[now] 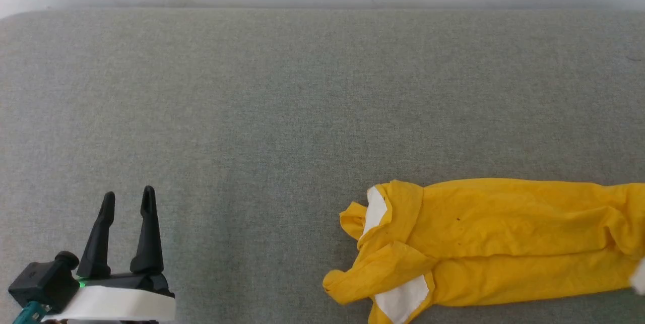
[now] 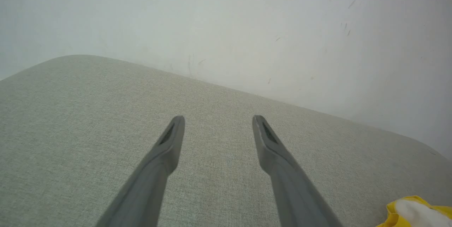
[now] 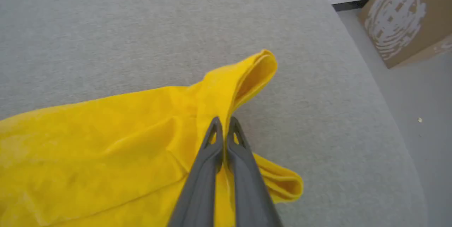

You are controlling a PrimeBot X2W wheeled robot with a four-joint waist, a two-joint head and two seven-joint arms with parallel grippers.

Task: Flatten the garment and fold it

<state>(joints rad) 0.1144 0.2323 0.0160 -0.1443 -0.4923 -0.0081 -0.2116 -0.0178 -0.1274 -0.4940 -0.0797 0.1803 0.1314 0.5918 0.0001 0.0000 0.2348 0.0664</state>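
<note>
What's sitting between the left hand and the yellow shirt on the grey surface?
Nothing visible. Bare grey surface lies between the open left hand and the yellow shirt, which lies folded off to its right. The right hand is shut on a fold of the shirt.

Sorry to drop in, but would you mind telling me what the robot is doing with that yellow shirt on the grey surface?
The robot is partway through folding the garment, which lies folded lengthwise into a long strip on the grey padded surface, with white patches showing at one end. The right gripper is shut on a fold of yellow fabric at the other end. The left gripper is open over bare surface, well apart from the cloth. The strip is not folded across yet.
</note>
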